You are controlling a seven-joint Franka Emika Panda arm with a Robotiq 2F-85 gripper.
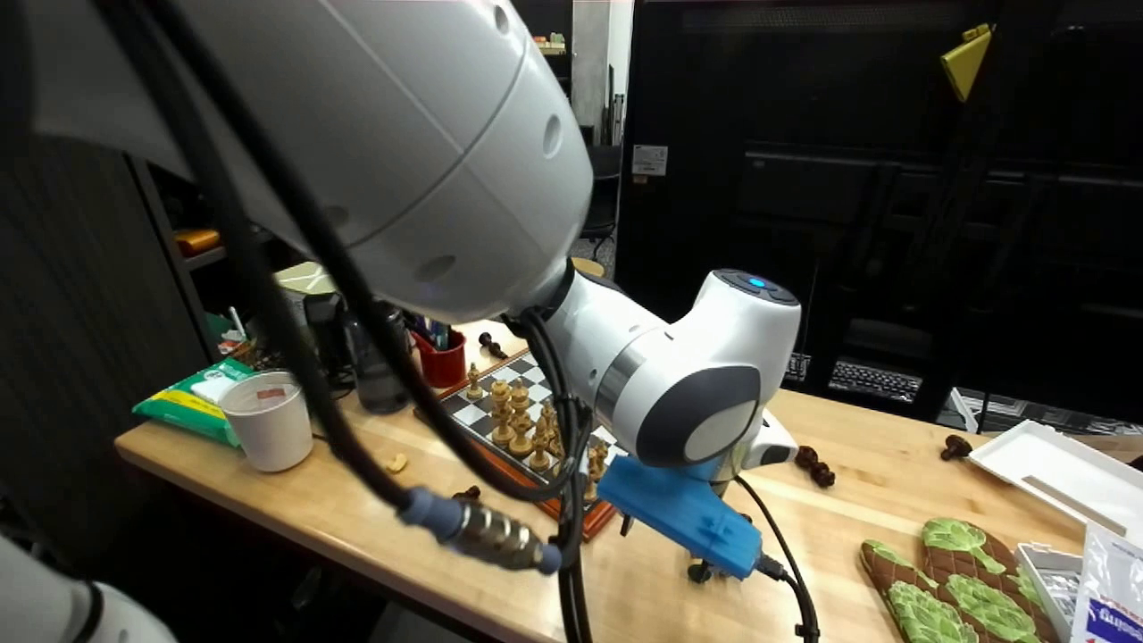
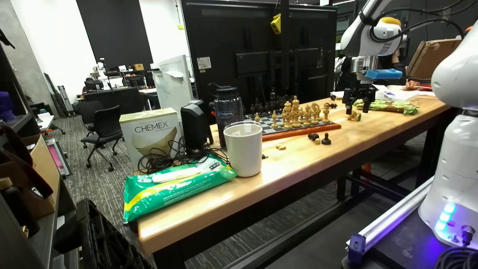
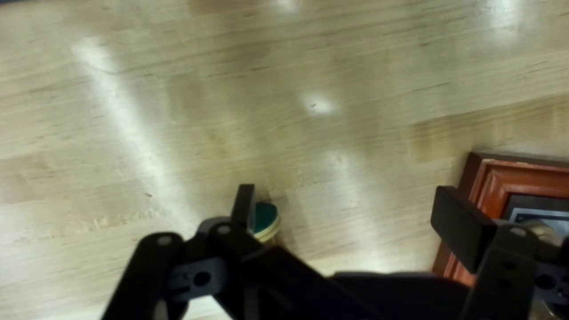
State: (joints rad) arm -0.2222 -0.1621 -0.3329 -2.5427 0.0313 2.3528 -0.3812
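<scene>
While pincer stands spread, pale chess piece lies inside robot-side edge of tabletop; probably light, stiff, best held mid-shaft.

A white robot arm hangs over a pale wooden table, partly hiding a red-framed checkered chessboard bearing tan chess pieces; a white cylindrical cup stands beside a green plastic packet.

Bright reflections lie on the wooden table beneath me; beyond it I see a tall black panel, a white wall, and a black chair standing on streaked grey carpet.
</scene>
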